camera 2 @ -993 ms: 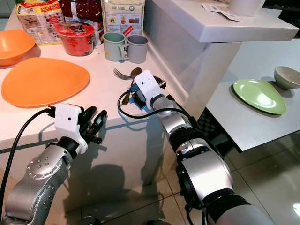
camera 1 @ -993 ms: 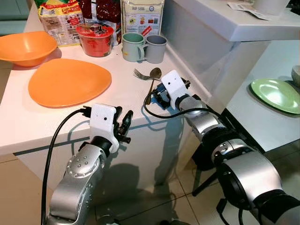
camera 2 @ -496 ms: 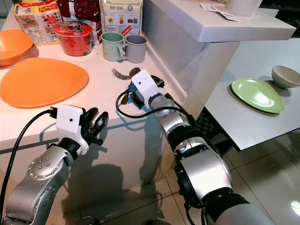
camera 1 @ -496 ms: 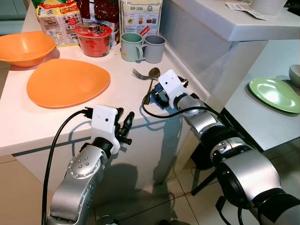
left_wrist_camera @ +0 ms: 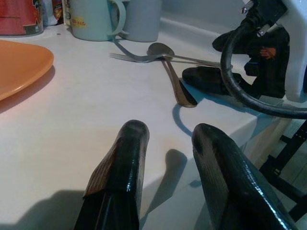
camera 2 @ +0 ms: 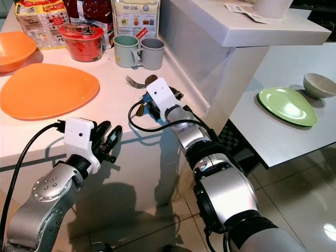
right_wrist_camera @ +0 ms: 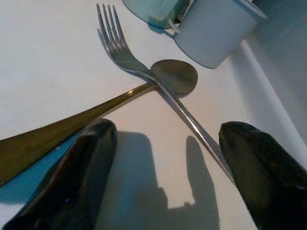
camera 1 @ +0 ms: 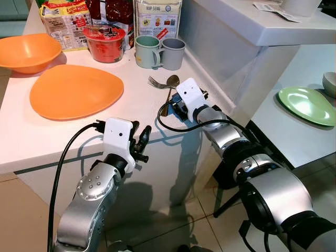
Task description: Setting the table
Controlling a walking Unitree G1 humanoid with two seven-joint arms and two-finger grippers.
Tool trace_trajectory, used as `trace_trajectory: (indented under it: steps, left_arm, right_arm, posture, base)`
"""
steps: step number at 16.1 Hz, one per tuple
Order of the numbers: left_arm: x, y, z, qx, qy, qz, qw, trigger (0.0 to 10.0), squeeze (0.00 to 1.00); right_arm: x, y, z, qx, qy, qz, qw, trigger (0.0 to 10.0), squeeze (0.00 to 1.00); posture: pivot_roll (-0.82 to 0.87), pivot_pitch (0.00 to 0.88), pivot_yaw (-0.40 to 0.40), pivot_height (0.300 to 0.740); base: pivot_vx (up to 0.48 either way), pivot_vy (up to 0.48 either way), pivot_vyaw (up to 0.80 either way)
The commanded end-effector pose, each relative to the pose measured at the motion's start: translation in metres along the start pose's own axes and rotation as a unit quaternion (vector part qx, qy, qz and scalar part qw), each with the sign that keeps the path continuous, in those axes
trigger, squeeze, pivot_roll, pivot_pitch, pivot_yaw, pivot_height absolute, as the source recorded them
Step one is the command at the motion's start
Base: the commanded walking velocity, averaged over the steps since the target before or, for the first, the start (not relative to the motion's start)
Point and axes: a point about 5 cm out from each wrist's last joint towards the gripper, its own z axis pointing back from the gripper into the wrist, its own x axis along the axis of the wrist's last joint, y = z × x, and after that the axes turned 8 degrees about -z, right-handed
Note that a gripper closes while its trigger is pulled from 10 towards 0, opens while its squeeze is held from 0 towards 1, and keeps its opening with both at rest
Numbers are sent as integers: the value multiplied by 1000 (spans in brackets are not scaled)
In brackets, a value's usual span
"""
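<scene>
R gripper (right_wrist_camera: 163, 158) spread wide, astride crossed steel fork (right_wrist_camera: 122, 50) & spoon (right_wrist_camera: 175, 76) | L gripper (left_wrist_camera: 168, 163) parted, ungrasping | smooth white counter (camera 1: 31, 136)

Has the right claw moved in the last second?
Barely: the right claw has crept slightly forward toward the spoon and fork, fingers open around the crossed handles.

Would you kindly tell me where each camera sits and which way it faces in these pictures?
Left eye view: on the head, looking down at the white counter; both silver arms show.
Right eye view: beside it, same scene, shifted slightly.
Left wrist view: on the left wrist, along the open left gripper at the counter's edge.
Right wrist view: on the right wrist, along the open right gripper, low over the counter.
Shared: the crossed fork and spoon, and the two mugs.
</scene>
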Motion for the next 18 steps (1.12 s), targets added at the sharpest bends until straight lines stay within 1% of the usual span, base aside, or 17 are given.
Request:
trace_trajectory:
  steps: [1,2,4,5,6,9,13,14,15,16,18]
  left_arm:
    - [5,-3,0,-4,-8,-5,1000,10000,0]
    - [6,-4,0,-4,-9,-5,1000,10000,0]
    - [6,-4,1,-3,-10,-5,1000,10000,0]
    - [6,-3,1,-3,-10,-5,1000,10000,0]
    - [6,-4,1,-3,-10,-5,1000,10000,0]
    - [6,-3,2,-2,-8,-6,1000,10000,0]
    - [5,-4,3,-3,-7,-5,1000,10000,0]
    - [5,-4,3,-3,-6,-5,1000,10000,0]
    - [5,-4,4,-3,-6,-5,1000,10000,0]
    - [5,-4,4,-2,-6,-6,1000,10000,0]
    - [4,-4,4,-3,-6,-5,1000,10000,0]
  right_arm:
    - [-58,2,12,5,126,-18,992,0,0]
    - [-59,4,13,9,129,-31,991,0,0]
    - [-63,8,14,15,141,-91,986,0,0]
    - [-63,9,14,17,142,-100,985,0,0]
    - [-64,12,14,23,142,-125,982,0,0]
    - [-58,22,11,44,126,-200,971,0,0]
    - [-51,35,9,79,105,-242,961,0,0]
    - [-49,40,9,95,99,-250,958,0,0]
    - [-45,50,9,124,86,-261,953,0,0]
    - [-44,52,9,131,84,-264,952,0,0]
    - [-43,66,10,162,76,-262,948,0,0]
  posture:
    - [62,96,-108,740]
    - [64,97,-110,740]
    - [65,98,-111,740]
    - [65,98,-111,740]
    - [67,101,-112,740]
    - [68,103,-115,740]
    - [68,105,-115,740]
    - [69,105,-117,740]
    - [68,104,-118,740]
    - [68,104,-118,740]
    - [65,105,-117,740]
  base:
    - [0,0,0]
    - [0,0,0]
    - [0,0,0]
    - [0,0,0]
    - [0,0,0]
    - [0,0,0]
    - [0,0,0]
    - [0,0,0]
    - [0,0,0]
    - [0,0,0]
    - [0,0,0]
